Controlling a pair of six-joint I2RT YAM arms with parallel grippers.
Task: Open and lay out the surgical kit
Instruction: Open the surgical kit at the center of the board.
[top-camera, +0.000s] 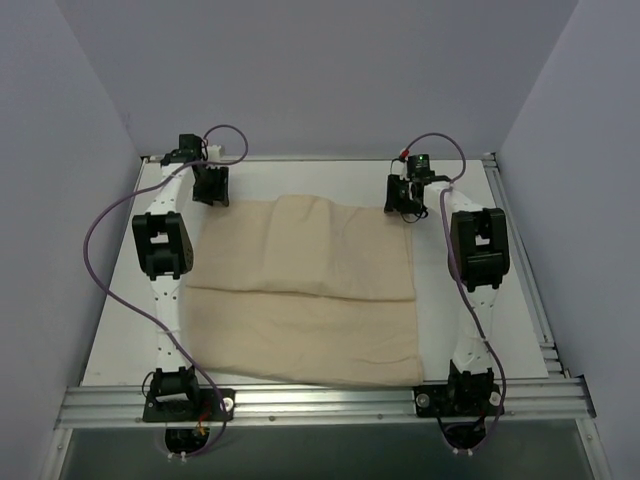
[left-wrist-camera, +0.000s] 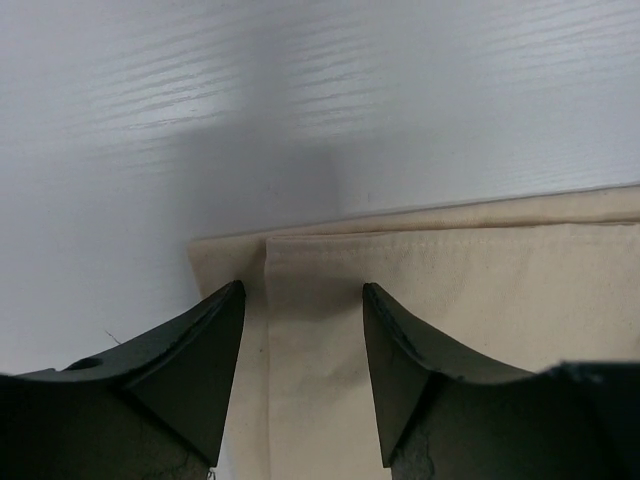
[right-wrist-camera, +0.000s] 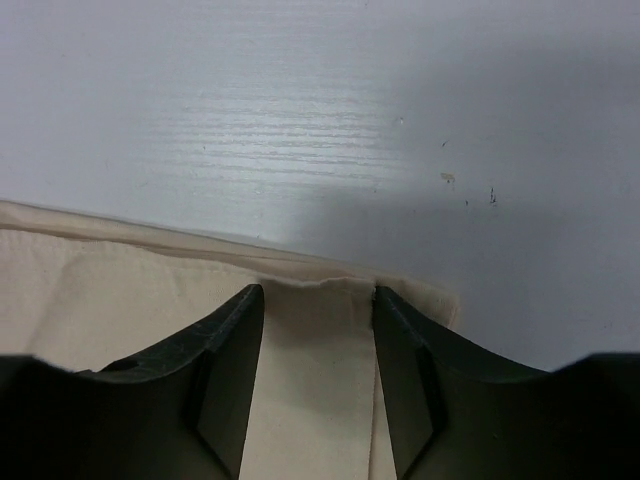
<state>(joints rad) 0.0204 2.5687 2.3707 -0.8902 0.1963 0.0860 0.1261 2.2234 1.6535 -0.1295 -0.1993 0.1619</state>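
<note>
The surgical kit (top-camera: 310, 290) lies as a beige cloth wrap, spread flat with a fold line across its middle; nothing of its contents shows. My left gripper (top-camera: 210, 190) hangs over the wrap's far left corner. In the left wrist view its jaws (left-wrist-camera: 303, 290) stand open above the layered corner of the cloth (left-wrist-camera: 480, 270). My right gripper (top-camera: 402, 200) is at the far right corner. In the right wrist view its jaws (right-wrist-camera: 318, 292) stand open either side of a strip of the cloth's (right-wrist-camera: 120, 290) top layer, whose edge is slightly ruffled.
The white table (top-camera: 320, 170) is boxed in by grey walls left, right and behind. An aluminium rail (top-camera: 320, 402) carrying both arm bases runs along the near edge. Purple cables (top-camera: 95, 240) loop beside each arm.
</note>
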